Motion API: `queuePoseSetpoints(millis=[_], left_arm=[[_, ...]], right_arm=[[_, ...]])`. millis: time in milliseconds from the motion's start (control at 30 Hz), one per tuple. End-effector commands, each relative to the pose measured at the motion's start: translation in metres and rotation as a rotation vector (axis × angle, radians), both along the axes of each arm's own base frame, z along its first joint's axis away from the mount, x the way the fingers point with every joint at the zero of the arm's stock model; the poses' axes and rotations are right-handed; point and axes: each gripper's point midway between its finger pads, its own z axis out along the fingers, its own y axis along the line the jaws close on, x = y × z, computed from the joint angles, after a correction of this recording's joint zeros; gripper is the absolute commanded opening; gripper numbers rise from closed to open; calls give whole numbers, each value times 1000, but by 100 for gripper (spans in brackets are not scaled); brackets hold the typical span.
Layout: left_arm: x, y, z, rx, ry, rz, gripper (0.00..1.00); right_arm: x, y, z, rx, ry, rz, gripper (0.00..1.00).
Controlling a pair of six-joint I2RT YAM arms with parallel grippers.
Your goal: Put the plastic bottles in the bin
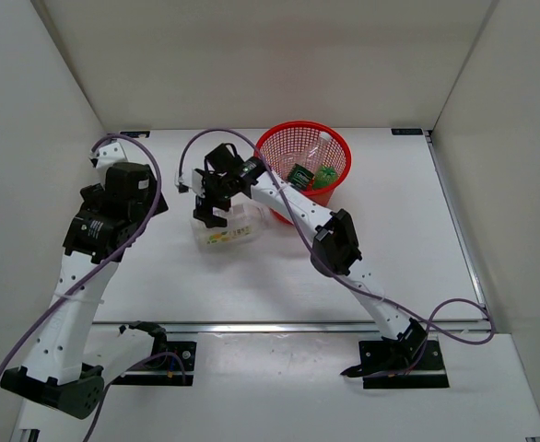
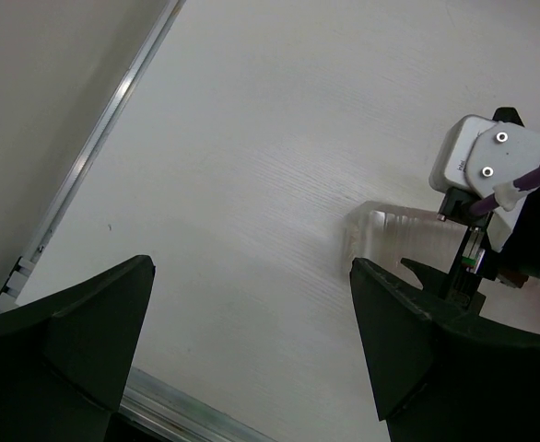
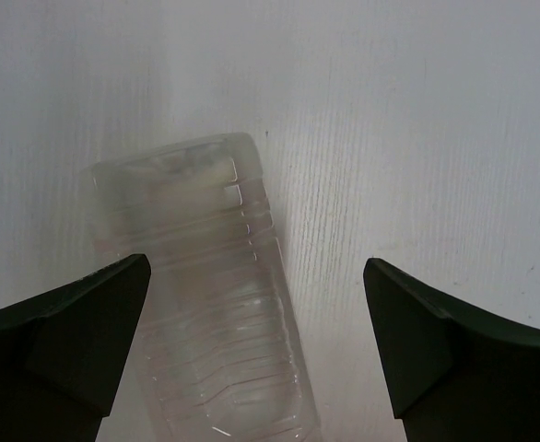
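**Squarish clear bottle (image 1: 226, 232) lying flat, ungripped**

Top: at eight o'clock of the bin (image 1: 299, 124), right gripper (image 1: 210, 214) over it.
Right wrist: jaws wide, empty — bottle probably light, thin-walled, slippery; take its ribbed middle.
Left wrist: left gripper (image 2: 252, 272) gapes empty.

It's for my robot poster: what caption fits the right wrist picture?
Open right gripper poised over the clear bottle lying on the table.

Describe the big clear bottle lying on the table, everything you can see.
The bottle is clear, ribbed plastic with a squarish body and a white label printed yellow-green. It lies on its side on the white table, near the red basket. The right gripper hangs over it, jaws open on either side. Its cap is hidden.
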Motion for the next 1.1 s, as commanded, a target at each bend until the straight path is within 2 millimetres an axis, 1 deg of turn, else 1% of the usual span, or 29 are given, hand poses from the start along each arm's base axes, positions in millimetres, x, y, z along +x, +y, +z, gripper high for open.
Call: queuePoseSetpoints(millis=[0, 67, 100, 133, 167, 200, 233, 267, 300, 333, 433, 467, 500, 533, 567, 600, 633, 667, 700, 733, 767, 800, 867, 900, 933, 967, 1000, 1033, 1067], left_arm=[[-4, 1, 1, 20, -4, 10, 98], [-4, 1, 0, 21, -4, 11, 99], [-4, 0, -2, 20, 0, 5, 99], [-6, 0, -1, 19, -1, 3, 99], [-6, -1, 0, 11, -5, -5, 98], [-6, 1, 2, 11, -9, 3, 98], [-5, -1, 1, 7, -8, -1, 99], [-6, -2, 2, 0, -8, -10, 99], [-6, -1, 2, -2, -7, -6, 99], [-6, -2, 2, -12, -12, -12, 99], [-4, -3, -3, -12, 1, -16, 98], [-6, -1, -2, -14, -1, -11, 98], [-5, -2, -3, -9, 3, -11, 99], [-4, -2, -2, -11, -4, -14, 99], [-4, -2, -5, -9, 12, -15, 99], [-5, -1, -4, -5, 1, -10, 99], [-5, -1, -3, -4, -1, -7, 99], [-5, 2, -3, 4, 1, 3, 99], [-6, 3, -3, 10, 1, 6, 99], [-6, 3, -3, 13, -1, 7, 99], [-9, 3, -3, 10, -9, 7, 99], [-7, 3, -6, 11, 1, 5, 99], [-11, 3, -7, 15, 9, -3, 98], [-10, 3, -6, 16, 2, 2, 98], [-10, 4, -4, 21, -2, 7, 99], [-12, 6, -4, 24, 2, 12, 99], [-11, 2, -1, 11, -13, 0, 99], [-12, 4, 0, 20, -14, 4, 98], [-13, 6, 1, 22, -16, 11, 99]], right_arm=[[-10, -5, -25, -95, -27, 38, 99], [-21, -5, -24, -99, -4, 61, 99], [-28, -3, -18, -81, 17, 76, 100], [-33, -1, -19, -70, 39, 91, 99], [-36, -2, -11, -42, 66, 111, 99], [-44, 0, -5, -18, 92, 140, 99], [-47, -3, -6, -18, 112, 149, 99], [-52, 0, 1, 1, 122, 161, 99], [-58, 0, 1, 9, 148, 180, 99], [-59, -1, 0, 9, 154, 189, 100], [-68, 0, 22, 80, 197, 231, 99], [-74, 0, 23, 83, 219, 242, 99], [-73, -2, 23, 83, 219, 237, 99], [-74, -1, 21, 64, 211, 224, 99], [-76, -3, 12, 38, 218, 214, 99], [-76, -7, -3, -2, 226, 190, 99], [-83, -10, -13, -45, 230, 178, 100], [-86, -10, -18, -61, 236, 161, 99], [-82, -13, -32, -99, 231, 110, 100], [-84, -15, -45, -144, 215, 80, 99], [-80, -16, -57, -171, 199, 45, 99], [-84, -8, -53, -160, 175, 48, 99], [-77, -7, -54, -173, 146, 1, 99], [-73, -7, -52, -173, 132, -19, 99], [-73, -4, -50, -166, 118, -20, 99], [-67, -7, -51, -182, 101, -51, 100], [-63, -9, -50, -198, 72, -90, 100], [-64, -10, -53, -211, 68, -103, 99], [-61, -14, -52, -229, 50, -133, 99]])
